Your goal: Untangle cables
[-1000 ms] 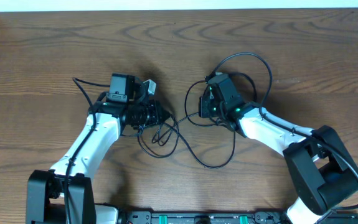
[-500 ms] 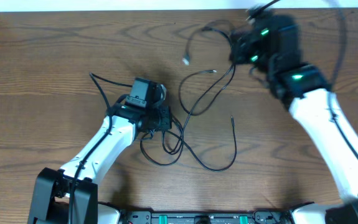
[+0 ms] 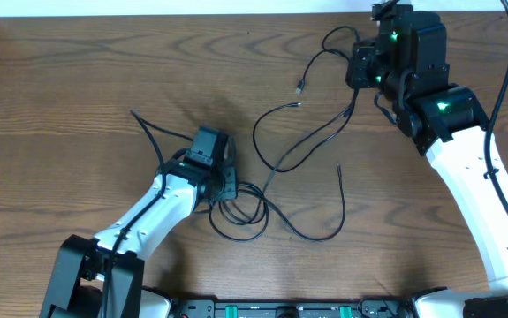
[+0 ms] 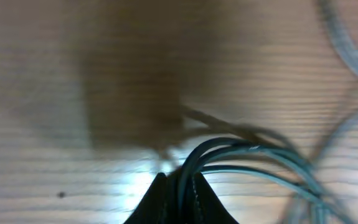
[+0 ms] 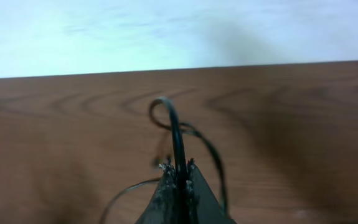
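1. Bench point(image 3: 50, 79): brown wood grain, running out of the overhead view on every side but the far one.
2. Left gripper point(image 3: 224, 192): low over the bench, left of centre. From overhead its own wrist housing hides the jaws. The left wrist view point(image 4: 177, 186) is badly blurred, but it shows the jaws clenched on a bundle of dark cords.
3. Cables point(image 3: 319, 139): thin black cords lying on the bench between the two arms. They loop loosely beside the left gripper and fan up and right towards the right gripper. How many cords there are, and where they cross inside the loops, cannot be made out. In the left wrist view point(image 4: 247, 152) they are smeared.
4. Right gripper point(image 3: 358, 67): at the far right of the bench. In the right wrist view point(image 5: 180, 177) its jaws are clenched on one black cord point(image 5: 176, 134) that rises and curls over.
5. Right arm point(image 3: 474, 168): cut off at the frame's right edge.
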Controlling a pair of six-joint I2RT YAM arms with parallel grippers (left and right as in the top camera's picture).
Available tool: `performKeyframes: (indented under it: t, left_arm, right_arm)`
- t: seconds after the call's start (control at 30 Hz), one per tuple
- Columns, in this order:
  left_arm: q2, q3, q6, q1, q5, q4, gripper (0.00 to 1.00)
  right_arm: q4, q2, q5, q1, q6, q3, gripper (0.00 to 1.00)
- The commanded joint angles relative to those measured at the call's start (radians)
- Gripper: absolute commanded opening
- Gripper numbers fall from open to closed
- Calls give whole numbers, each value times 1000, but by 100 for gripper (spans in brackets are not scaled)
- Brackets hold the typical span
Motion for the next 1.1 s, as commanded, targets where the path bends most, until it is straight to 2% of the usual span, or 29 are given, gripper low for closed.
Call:
performKeyframes:
  t: [0.0, 0.13, 0.23, 0.3, 0.37, 0.4, 0.43, 0.57, 0.63, 0.73, 0.9, 0.97, 1.07]
  left_arm:
    - [1, -26, -72, -1, -149, -9, 10]
    - [1, -31, -188, -1, -268, -48, 10]
    - [1, -31, -234, -1, -291, -54, 10]
    - [1, -31, -271, -2, -278, -50, 27]
    - [0, -30, -289, -1, -236, -32, 53]
    - [0, -30, -289, -1, -211, -18, 60]
    - [-3, -28, -289, -1, -181, -1, 63]
    - [-22, -26, -289, -1, -108, 91, 70]
    - [-43, -26, -289, -1, -79, 136, 73]
    - [-89, -26, -290, 4, -45, 201, 83]
    - [-174, -26, -293, 40, 95, 339, 87]
    - [-192, -26, -346, 65, 163, 380, 87]
    - [-185, -26, -509, 102, 303, 419, 87]
  right_arm:
    - [19, -35, 169, -27, -65, 23, 1]
    - [42, -50, 336, -69, -101, 30, 1]
    - [-21, -50, 261, -93, -36, 29, 1]
    - [-59, -48, 117, -92, -30, 28, 1]
    - [-76, -46, -47, -86, -32, 24, 1]
    - [-85, -45, -126, -82, -43, 24, 1]
    - [-103, -43, -204, -75, -51, 23, 1]
    - [-194, -26, -353, -19, -98, 23, 1]
    - [-233, -10, -344, 12, -126, 23, 1]
    - [-301, 14, -344, 45, -144, 22, 1]
    - [-394, 44, -346, 63, -164, 18, 1]
    - [-418, 54, -370, 62, -163, 14, 1]
    - [-431, 55, -449, 61, -218, 14, 1]
